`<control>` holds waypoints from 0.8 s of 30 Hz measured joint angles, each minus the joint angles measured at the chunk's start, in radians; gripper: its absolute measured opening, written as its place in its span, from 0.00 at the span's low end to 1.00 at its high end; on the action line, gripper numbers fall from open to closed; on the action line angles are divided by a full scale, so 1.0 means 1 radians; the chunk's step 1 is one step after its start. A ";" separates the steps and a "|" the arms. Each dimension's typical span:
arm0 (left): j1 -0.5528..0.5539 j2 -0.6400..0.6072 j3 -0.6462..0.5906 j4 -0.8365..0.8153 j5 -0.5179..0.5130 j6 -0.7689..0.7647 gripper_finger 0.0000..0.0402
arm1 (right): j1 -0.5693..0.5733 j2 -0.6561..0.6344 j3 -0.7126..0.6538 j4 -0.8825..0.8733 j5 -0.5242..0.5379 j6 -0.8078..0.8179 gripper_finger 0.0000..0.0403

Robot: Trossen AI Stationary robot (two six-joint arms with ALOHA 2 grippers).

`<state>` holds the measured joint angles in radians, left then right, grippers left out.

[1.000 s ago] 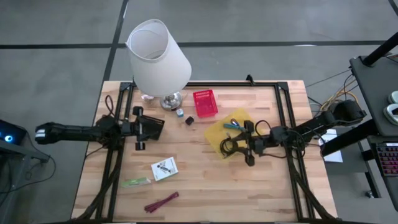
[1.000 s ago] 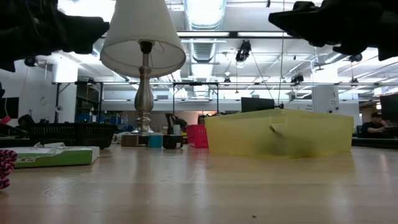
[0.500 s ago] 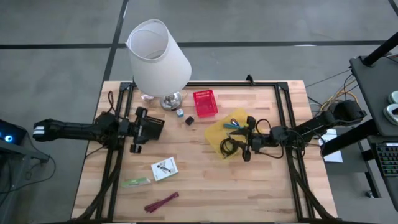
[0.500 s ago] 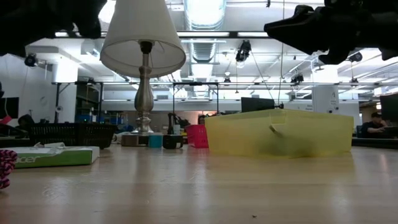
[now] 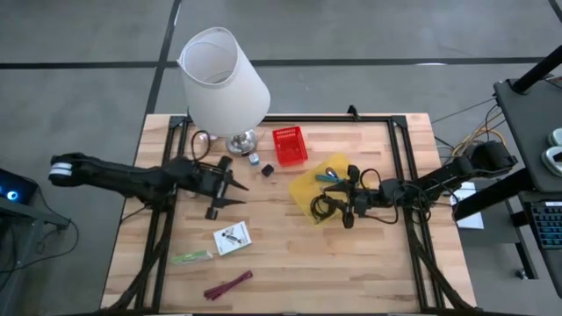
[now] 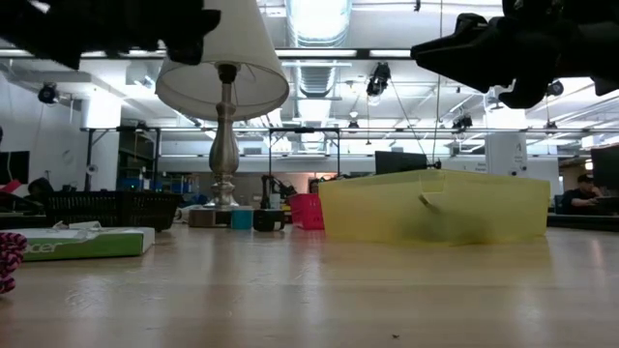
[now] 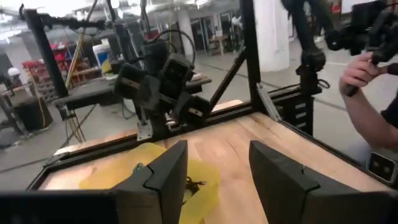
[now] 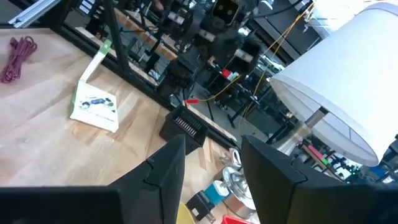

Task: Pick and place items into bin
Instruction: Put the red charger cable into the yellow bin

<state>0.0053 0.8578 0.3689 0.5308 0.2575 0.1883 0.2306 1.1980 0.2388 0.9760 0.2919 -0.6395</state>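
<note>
The yellow bin (image 5: 318, 191) lies right of the table's middle, with a black coiled cable (image 5: 323, 207) and a teal tie (image 5: 328, 175) in it. My right gripper (image 5: 349, 198) hovers open over the bin's right side, with nothing between its fingers (image 8: 163, 168). My left gripper (image 5: 237, 190) is open and empty, in the air left of the bin, pointing at it. A white card packet (image 5: 232, 238), a green strip (image 5: 191, 257) and a maroon tie (image 5: 228, 284) lie flat on the near left of the table. A tiny dark cube (image 5: 266, 170) sits near the lamp.
A big white lamp (image 5: 224, 81) stands at the far left, with a red basket (image 5: 289, 146) beside it and a second small cube (image 5: 253, 159) at its foot. A black frame (image 5: 399, 140) runs along the table's edges. A person's hand (image 7: 360, 68) shows beyond the table.
My left gripper has risen and gone toward the table's right edge, nearer the bin, while turning a little. My right gripper has stayed over the bin and rolled slightly. Nothing on the table has moved.
</note>
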 joint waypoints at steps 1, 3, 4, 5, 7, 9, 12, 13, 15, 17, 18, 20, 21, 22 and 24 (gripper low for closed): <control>-0.002 0.014 0.027 -0.027 -0.004 0.000 0.39 | 0.000 0.000 0.000 -0.001 0.000 0.000 0.36; -0.008 0.044 0.069 -0.112 -0.009 -0.009 0.39 | 0.000 0.000 0.000 0.000 0.001 -0.004 0.36; -0.012 0.063 0.094 -0.154 -0.015 -0.024 0.39 | 0.000 0.000 0.000 -0.001 0.002 -0.014 0.36; -0.016 0.078 0.116 -0.194 -0.025 -0.037 0.39 | 0.000 0.000 -0.001 -0.002 0.004 -0.022 0.36; -0.022 0.098 0.163 -0.275 -0.031 -0.075 0.39 | -0.001 0.000 -0.001 -0.004 0.012 -0.036 0.35; -0.024 0.117 0.208 -0.343 -0.031 -0.121 0.39 | -0.001 0.000 -0.001 -0.008 0.030 -0.044 0.35; -0.032 0.148 0.255 -0.483 -0.027 -0.244 0.39 | -0.006 0.000 -0.001 -0.008 0.077 -0.046 0.35; -0.037 0.157 0.268 -0.533 -0.023 -0.283 0.39 | -0.009 0.000 -0.001 -0.008 0.097 -0.051 0.35; -0.048 0.170 0.293 -0.631 -0.018 -0.376 0.39 | -0.018 0.000 -0.001 -0.008 0.130 -0.066 0.35; -0.065 0.186 0.311 -0.707 -0.014 -0.473 0.39 | -0.026 0.000 -0.001 -0.007 0.135 -0.076 0.35; -0.073 0.192 0.317 -0.734 -0.013 -0.520 0.39 | -0.030 0.000 -0.001 -0.007 0.135 -0.077 0.35; -0.088 0.203 0.330 -0.759 -0.013 -0.615 0.39 | -0.035 0.000 -0.001 -0.007 0.135 -0.079 0.34; -0.094 0.205 0.338 -0.762 -0.013 -0.668 0.39 | -0.036 0.000 -0.001 -0.007 0.135 -0.079 0.34; -0.102 0.208 0.347 -0.767 -0.013 -0.720 0.39 | -0.036 0.000 -0.001 -0.007 0.136 -0.079 0.34; -0.119 0.220 0.369 -0.790 -0.014 -0.813 0.39 | -0.036 0.000 -0.001 -0.007 0.135 -0.079 0.33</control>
<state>-0.1137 1.0773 0.7379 -0.2590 0.2432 -0.6252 0.1947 1.1980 0.2375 0.9691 0.4271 -0.7189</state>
